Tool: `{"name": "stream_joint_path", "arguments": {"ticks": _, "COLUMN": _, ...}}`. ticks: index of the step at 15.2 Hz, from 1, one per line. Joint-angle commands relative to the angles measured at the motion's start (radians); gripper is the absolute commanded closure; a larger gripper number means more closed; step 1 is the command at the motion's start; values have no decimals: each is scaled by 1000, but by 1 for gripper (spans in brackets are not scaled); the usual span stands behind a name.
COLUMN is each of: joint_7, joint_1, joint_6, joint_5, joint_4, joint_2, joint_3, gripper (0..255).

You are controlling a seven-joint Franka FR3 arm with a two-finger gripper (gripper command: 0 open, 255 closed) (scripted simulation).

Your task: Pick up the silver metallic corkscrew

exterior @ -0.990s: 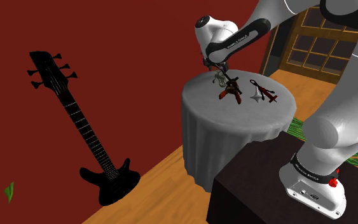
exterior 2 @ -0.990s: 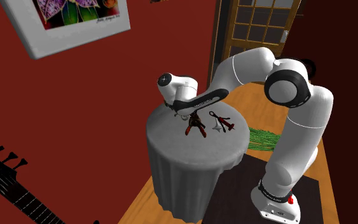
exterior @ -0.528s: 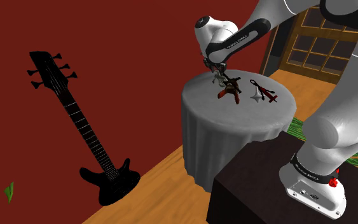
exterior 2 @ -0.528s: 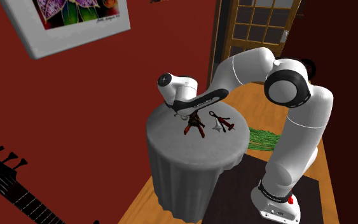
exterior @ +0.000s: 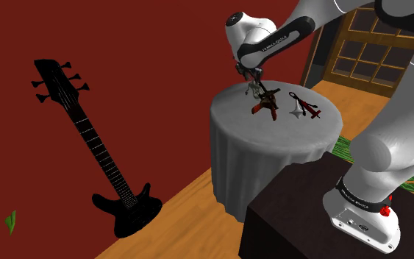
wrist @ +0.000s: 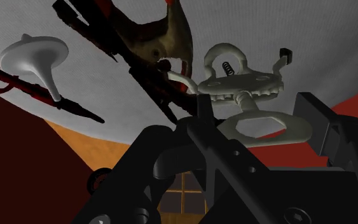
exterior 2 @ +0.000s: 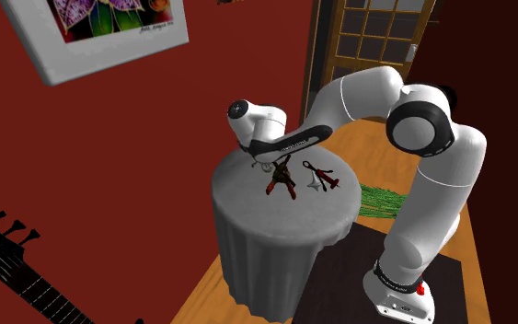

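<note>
The gripper (wrist: 257, 122) is clamped on the silver corkscrew (wrist: 244, 95) at the draped table's (exterior: 231, 118) wall-side edge, just beside a red-black opener (exterior: 268, 104). Bare cloth extends to the near rim.

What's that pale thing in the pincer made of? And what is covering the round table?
The corkscrew clasped in the pincer is probably metal. It is drawn a matte pale grey without much gleam, but its toothed wheels, ring and thin spiral suggest cast metal. The table cover looks like plain grey cloth, because it hangs over the edge in soft vertical folds.
</note>
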Motion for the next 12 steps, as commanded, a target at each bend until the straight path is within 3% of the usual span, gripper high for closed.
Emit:
{"name": "stream_joint_path", "arguments": {"ticks": 1, "joint_7": -17, "joint_1": 0, "joint_6": -18, "joint_5": 12, "joint_4": 14, "joint_2": -10, "joint_3": 2, "gripper": 255}}
{"name": "stream_joint_path", "arguments": {"ticks": 12, "joint_7": -88, "joint_1": 0, "joint_6": -103, "joint_5": 61, "joint_4": 80, "joint_2": -53, "joint_3": 8, "gripper": 255}}
